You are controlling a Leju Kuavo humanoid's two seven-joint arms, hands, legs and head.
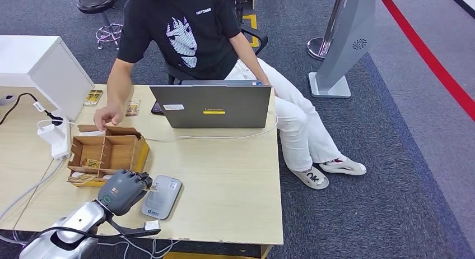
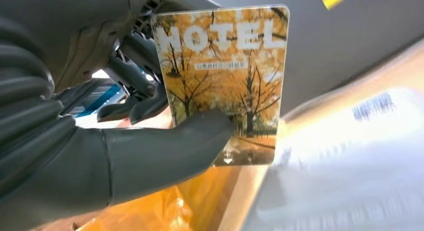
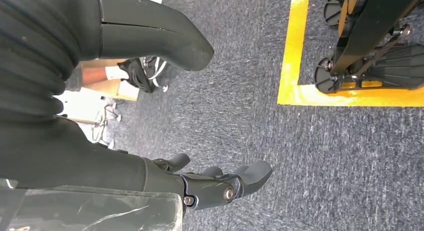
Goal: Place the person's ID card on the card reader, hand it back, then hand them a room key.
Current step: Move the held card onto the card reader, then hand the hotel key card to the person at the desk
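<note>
In the head view the left hand (image 1: pixel 124 190) covers the room key, so the card cannot be made out there. In the left wrist view the thumb (image 2: pixel 170 151) hides a lower corner of the room key (image 2: pixel 225 71), and the pale surface beside it is blurred beyond reading. The print on the card reader (image 1: pixel 162 197), near the table's front edge, is too small to read. The laptop (image 1: pixel 212 106) hides the person's (image 1: pixel 185 35) other hand, and the picture's top edge cuts off the head.
</note>
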